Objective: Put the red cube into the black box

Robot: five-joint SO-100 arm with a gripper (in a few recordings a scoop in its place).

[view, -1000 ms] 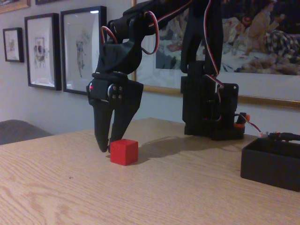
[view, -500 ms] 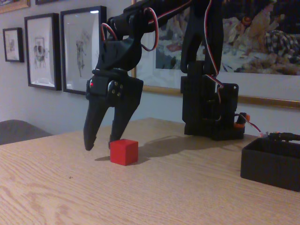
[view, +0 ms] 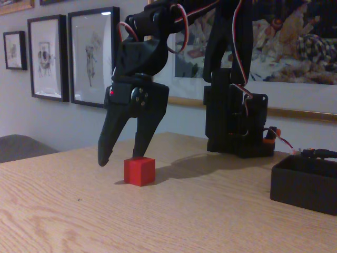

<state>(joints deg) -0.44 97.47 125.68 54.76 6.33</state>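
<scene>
Framed pictures [view: 89, 55] back the wooden table [view: 174, 216], where the spread-open end effector [view: 121, 157] hovers over the red cube [view: 139, 171], black box [view: 305, 183] well apart.

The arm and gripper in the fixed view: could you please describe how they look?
The arm is matte black with red, white and black cables looping over its joints. The gripper has two long, tapered black fingers, a round screw plate and a small red light on its body.
</scene>
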